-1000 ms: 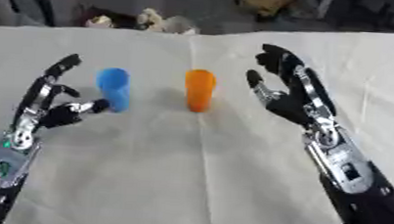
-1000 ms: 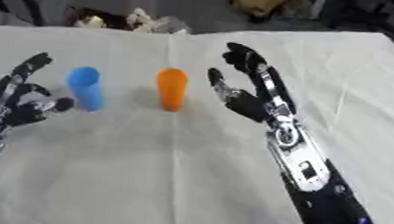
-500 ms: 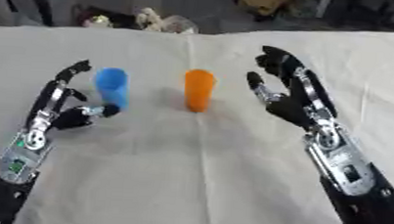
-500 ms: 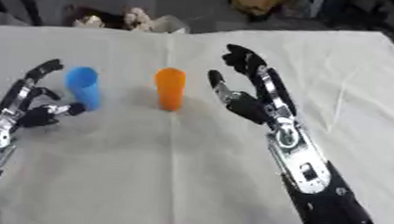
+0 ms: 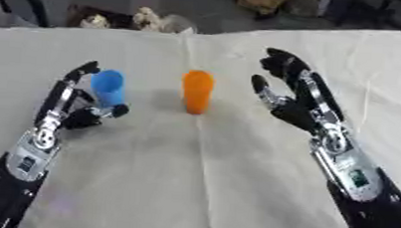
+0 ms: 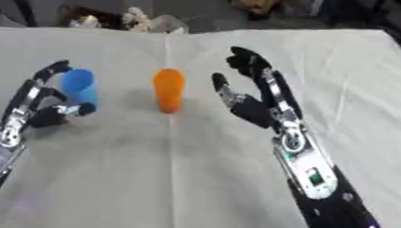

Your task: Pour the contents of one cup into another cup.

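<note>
Left eye view: blue cup (image 5: 109, 86) upright at far left is bracketed by the left hand (image 5: 71, 109), fingers part-curled around it, not seen closed, while the upright orange cup (image 5: 197, 91) is flanked on its right by the spread, empty right hand (image 5: 294, 104).

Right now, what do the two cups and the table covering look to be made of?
Blue cup: probably plastic, since its colour is uniform and opaque with a smooth, mostly matte surface.
Orange cup: likely the same plastic; it is solid in colour with a faint sheen along its side.
Table covering: looks like off-white cloth, matte, with soft creases and fold lines running across it.
</note>
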Available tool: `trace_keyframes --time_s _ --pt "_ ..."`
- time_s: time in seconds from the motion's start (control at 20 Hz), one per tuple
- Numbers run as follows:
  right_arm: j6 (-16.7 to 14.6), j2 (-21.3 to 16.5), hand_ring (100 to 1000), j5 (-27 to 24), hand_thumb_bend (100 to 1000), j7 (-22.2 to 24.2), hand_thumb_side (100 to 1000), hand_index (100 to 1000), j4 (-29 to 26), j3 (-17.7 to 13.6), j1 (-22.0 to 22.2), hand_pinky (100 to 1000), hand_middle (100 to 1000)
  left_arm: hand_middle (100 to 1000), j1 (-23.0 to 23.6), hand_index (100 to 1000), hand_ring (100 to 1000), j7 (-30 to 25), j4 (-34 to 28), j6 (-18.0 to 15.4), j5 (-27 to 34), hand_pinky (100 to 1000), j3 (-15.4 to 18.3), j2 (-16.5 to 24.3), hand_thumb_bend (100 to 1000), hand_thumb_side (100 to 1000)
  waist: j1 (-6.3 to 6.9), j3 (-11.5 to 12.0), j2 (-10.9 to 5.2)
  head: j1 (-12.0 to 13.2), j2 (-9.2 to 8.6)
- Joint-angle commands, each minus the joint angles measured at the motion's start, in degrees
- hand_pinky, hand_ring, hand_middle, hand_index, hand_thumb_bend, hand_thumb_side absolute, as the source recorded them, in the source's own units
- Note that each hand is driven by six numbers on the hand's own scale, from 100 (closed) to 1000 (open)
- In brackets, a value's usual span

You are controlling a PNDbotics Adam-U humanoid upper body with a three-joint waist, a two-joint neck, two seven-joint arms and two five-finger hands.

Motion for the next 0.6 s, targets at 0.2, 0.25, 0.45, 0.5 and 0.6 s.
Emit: trace_keyframes --time_s 0.2,0.25,0.45,0.5,0.6 --pt "-0.1 -0.3 834 -0.3 295 0.2 431 892 -1.3 -0.1 -0.9 895 752 750 -2.0 947 934 -0.5 0.2 -0.9 -0.5 521 -0.3 0.4 890 560 0.10 -0.3 -0.66 0.2 -0.58" --pt "-0.1 -0.3 834 -0.3 295 0.2 431 892 -1.3 -0.1 -0.9 895 752 738 -2.1 946 924 -0.6 0.4 -1.0 -0.5 511 -0.3 0.4 884 558 0.13 -0.4 -0.65 0.2 -0.56" --pt "-0.1 -0.3 834 -0.3 293 0.2 432 892 -1.3 -0.1 -0.9 895 752 655 -2.3 942 863 -1.2 1.0 -1.3 -0.2 465 -0.4 0.1 838 537 0.19 -0.5 -0.62 0.3 -0.51" --pt "-0.1 -0.3 834 -0.3 292 0.2 432 892 -1.3 -0.1 -0.9 895 752 622 -2.4 941 836 -1.5 1.1 -1.5 0.1 428 -0.4 0.0 816 526 0.19 -0.5 -0.61 0.3 -0.50" --pt "-0.1 -0.3 834 -0.3 291 0.2 433 892 -1.3 -0.1 -0.9 895 752 599 -2.4 941 814 -2.0 1.4 -1.9 0.7 400 -0.5 -0.2 800 519 0.18 -0.5 -0.59 0.2 -0.48"
